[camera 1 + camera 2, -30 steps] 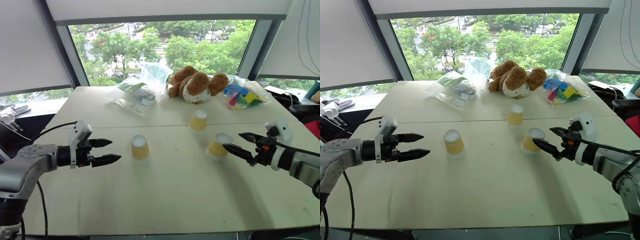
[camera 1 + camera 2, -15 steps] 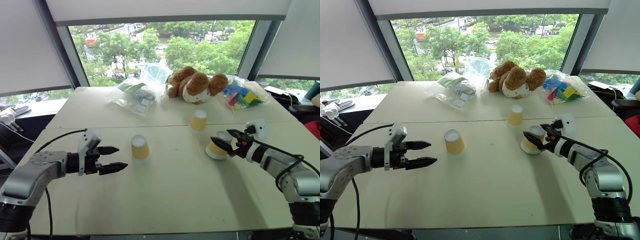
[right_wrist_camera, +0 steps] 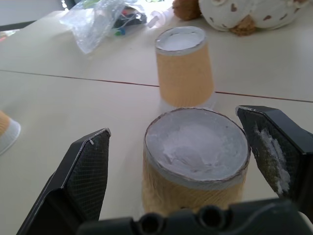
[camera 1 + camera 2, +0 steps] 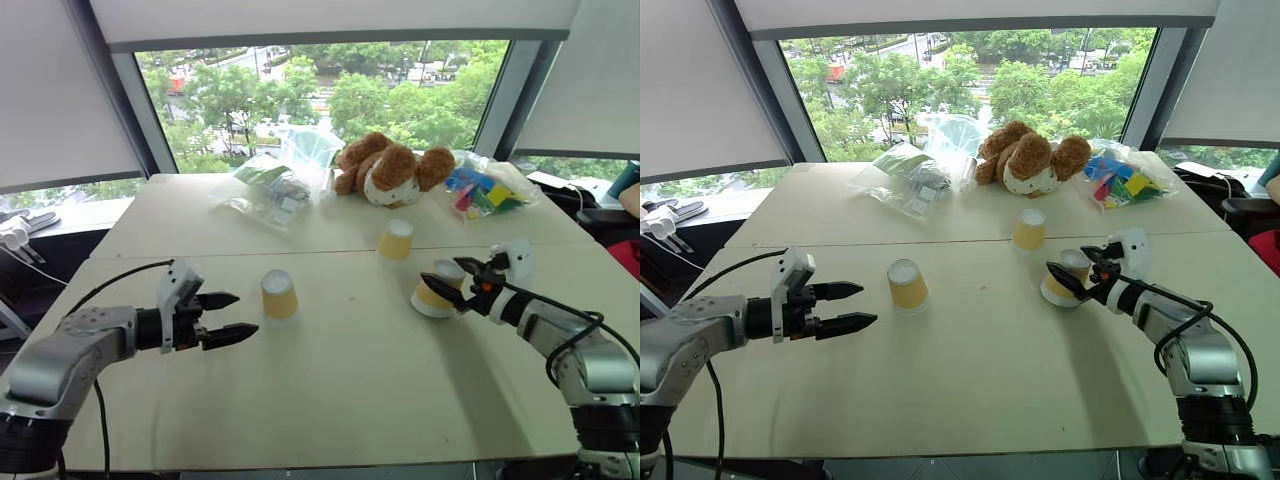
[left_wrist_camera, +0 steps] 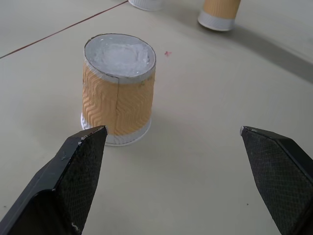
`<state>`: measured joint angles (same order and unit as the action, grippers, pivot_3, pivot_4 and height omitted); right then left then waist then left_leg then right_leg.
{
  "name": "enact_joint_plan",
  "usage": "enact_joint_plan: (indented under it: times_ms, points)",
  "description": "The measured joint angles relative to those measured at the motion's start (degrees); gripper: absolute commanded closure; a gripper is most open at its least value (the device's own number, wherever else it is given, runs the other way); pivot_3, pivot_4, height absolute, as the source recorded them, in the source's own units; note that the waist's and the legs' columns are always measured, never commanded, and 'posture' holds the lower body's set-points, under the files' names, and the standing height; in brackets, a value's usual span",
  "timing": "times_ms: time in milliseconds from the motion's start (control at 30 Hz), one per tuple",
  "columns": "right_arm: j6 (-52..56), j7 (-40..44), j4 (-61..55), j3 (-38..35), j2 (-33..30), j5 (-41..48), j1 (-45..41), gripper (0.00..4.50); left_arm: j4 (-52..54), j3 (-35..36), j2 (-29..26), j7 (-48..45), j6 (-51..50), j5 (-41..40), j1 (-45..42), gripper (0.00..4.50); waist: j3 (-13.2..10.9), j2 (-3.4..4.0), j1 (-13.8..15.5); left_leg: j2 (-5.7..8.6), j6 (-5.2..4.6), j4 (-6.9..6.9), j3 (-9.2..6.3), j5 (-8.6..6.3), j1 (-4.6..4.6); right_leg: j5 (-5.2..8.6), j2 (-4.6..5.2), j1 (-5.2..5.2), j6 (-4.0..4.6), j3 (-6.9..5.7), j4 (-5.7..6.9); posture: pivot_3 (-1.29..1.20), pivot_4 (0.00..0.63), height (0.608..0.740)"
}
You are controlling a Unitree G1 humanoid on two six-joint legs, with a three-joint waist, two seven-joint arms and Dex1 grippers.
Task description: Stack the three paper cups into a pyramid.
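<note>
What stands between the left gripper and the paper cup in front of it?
Nothing visible. The left gripper is open, and only bare table lies between its fingers and the nearest cup, which stands upside down and apart from them.

Beige table (image 4: 330,400) before a wide window (image 4: 320,95), green trees outside.
</note>
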<state>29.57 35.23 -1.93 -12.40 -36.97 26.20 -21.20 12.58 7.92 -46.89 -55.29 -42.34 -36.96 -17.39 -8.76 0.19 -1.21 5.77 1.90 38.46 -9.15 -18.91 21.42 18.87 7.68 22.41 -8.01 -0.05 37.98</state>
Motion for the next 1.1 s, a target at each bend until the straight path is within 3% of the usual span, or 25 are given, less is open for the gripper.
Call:
enact_joint_plan:
  times_ms: [567,700,733,933,1100]
  points:
    - [1.5,0.0,0.1,-0.2,0.4,1.2,0.8,0.02,-0.1,-0.1,1.1,0.9,0.0,0.0,-0.3,0.00,0.0,0.00,0.0,0.01,0.00,0.08,-0.01,0.00,0.02,0.00,0.00,0.00,0.00,0.00,0.01,0.00,0.150,0.740]
    - [1.1,-0.1,1.5,-0.3,1.3,1.1,0.9,1.85,-0.1,-0.1,1.4,1.5,0.0,0.0,-0.3,0.00,0.0,0.00,0.0,0.01,0.00,0.10,0.00,0.00,0.03,0.00,0.00,0.01,0.00,0.00,0.01,0.00,0.150,0.740]
    - [0.9,0.0,1.6,-0.3,1.6,1.1,0.9,2.02,-0.1,-0.1,1.4,1.6,0.0,0.0,-0.3,0.00,0.0,0.00,0.0,0.01,0.00,0.10,-0.01,0.00,0.02,0.00,0.00,0.01,0.00,0.00,0.01,0.00,0.150,0.740]
    - [2.2,0.0,0.9,-0.7,1.8,2.2,0.9,2.02,-0.1,0.0,1.4,1.9,-0.1,0.0,-0.3,0.00,0.0,0.00,0.0,0.01,0.00,0.14,-0.01,0.00,0.04,0.00,0.00,0.02,0.00,0.00,0.00,0.00,0.150,0.740]
    - [7.9,0.0,-7.4,1.2,4.0,6.8,-2.1,2.02,-0.2,0.0,1.4,1.8,-0.8,-0.4,-0.3,0.00,0.0,0.01,-0.3,0.00,0.00,0.14,-0.01,0.00,0.05,0.00,-0.01,0.07,0.00,0.02,0.02,0.00,0.150,0.740]
